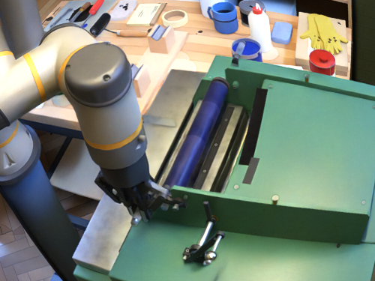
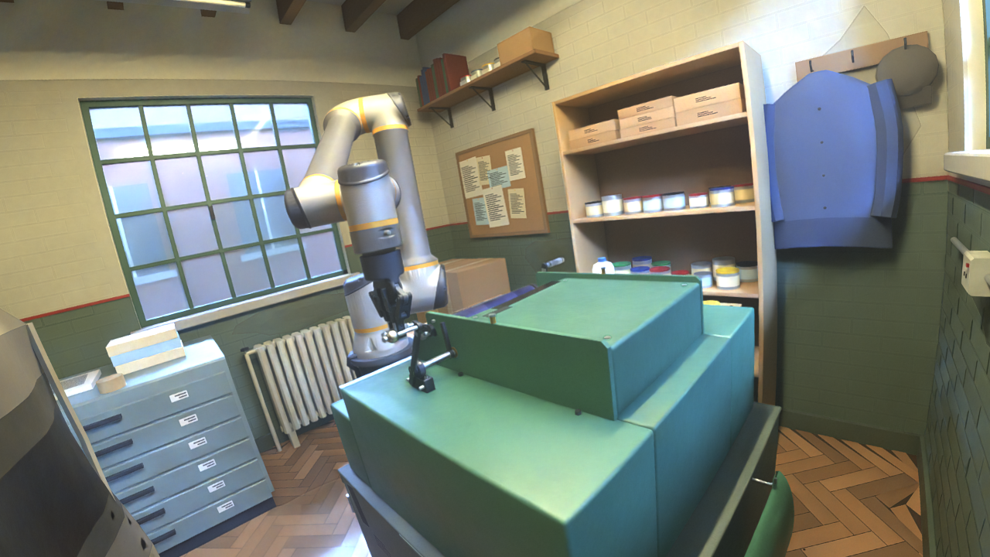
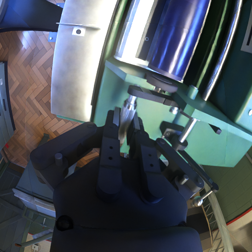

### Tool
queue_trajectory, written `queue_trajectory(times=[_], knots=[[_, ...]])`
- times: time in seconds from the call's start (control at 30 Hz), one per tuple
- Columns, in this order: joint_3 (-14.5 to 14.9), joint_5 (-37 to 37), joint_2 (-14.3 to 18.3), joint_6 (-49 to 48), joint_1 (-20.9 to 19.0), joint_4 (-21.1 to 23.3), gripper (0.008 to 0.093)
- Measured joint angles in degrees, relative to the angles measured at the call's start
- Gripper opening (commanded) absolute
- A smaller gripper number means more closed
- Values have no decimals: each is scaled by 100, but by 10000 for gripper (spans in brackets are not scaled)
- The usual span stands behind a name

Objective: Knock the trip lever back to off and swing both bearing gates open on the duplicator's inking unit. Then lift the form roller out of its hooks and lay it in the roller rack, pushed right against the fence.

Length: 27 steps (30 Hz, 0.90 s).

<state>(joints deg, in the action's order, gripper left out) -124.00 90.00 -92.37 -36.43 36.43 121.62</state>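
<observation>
The near bearing gate (image 3: 153, 95) is a dark arm across the near end of the blue form roller (image 1: 198, 133) (image 3: 176, 40), and its steel handle pin (image 3: 126, 112) is partly hidden between my fingers. My gripper (image 3: 124, 121) (image 1: 144, 206) (image 2: 390, 324) is closed on that handle pin at the front left corner of the green inking unit. The far bearing gate (image 1: 235, 58) shows as a small dark lever at the roller's far end. The trip lever (image 1: 205, 234) (image 2: 424, 357) stands on the front deck of the machine, to the right of my gripper.
Behind the machine a wooden workbench (image 1: 180, 30) carries wooden rack blocks (image 1: 162, 38), a blue cup (image 1: 224, 17), a white bottle (image 1: 260, 28), a red jar (image 1: 322, 62) and yellow gloves (image 1: 323, 32). A steel tray (image 1: 165, 108) lies left of the roller well.
</observation>
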Motion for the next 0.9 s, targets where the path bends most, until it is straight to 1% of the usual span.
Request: queue_trajectory(times=[0.9], knots=[[177, 1, -35, 42, -42, -214, 80]])
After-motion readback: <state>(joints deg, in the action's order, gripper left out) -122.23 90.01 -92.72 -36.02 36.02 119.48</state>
